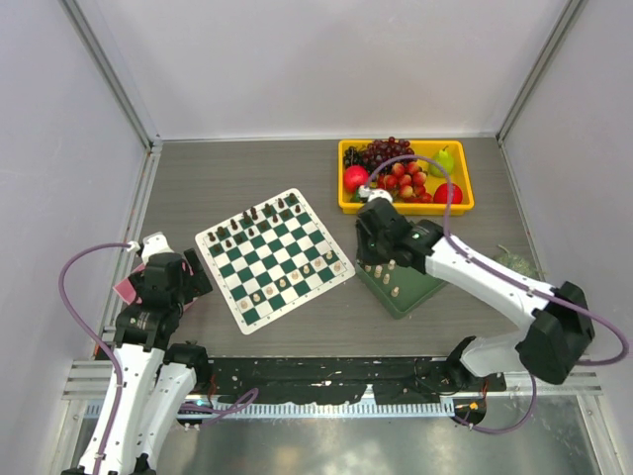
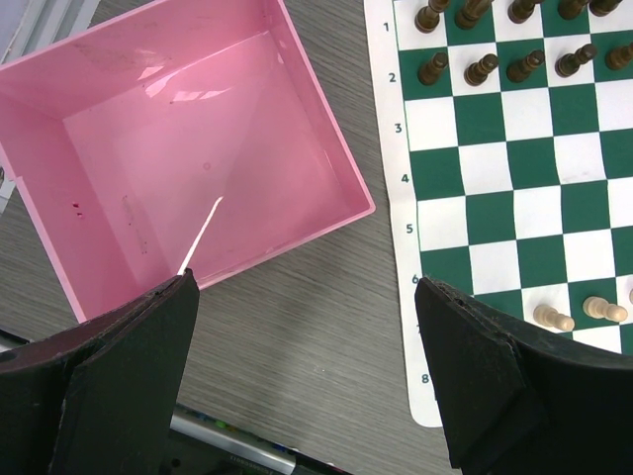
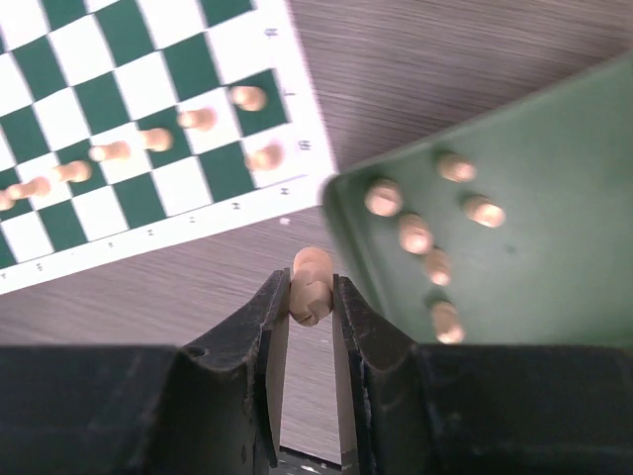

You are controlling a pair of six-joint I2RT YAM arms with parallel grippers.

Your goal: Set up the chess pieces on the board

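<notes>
Right wrist view: right gripper (image 3: 310,297) is pinched narrow on one cream piece (image 3: 314,269), hanging over the strip of table (image 3: 198,287) between tray (image 3: 564,277) and board (image 3: 148,99). More cream pieces (image 3: 415,233) stand in the tray just beside it, others line the board's near squares beyond. Over on the left wrist view, left gripper (image 2: 305,297) is spread wide, holding nothing, touching nothing, above bare table between the pink box (image 2: 326,198) and the board's edge; dark pieces (image 2: 480,69) at the far rows
</notes>
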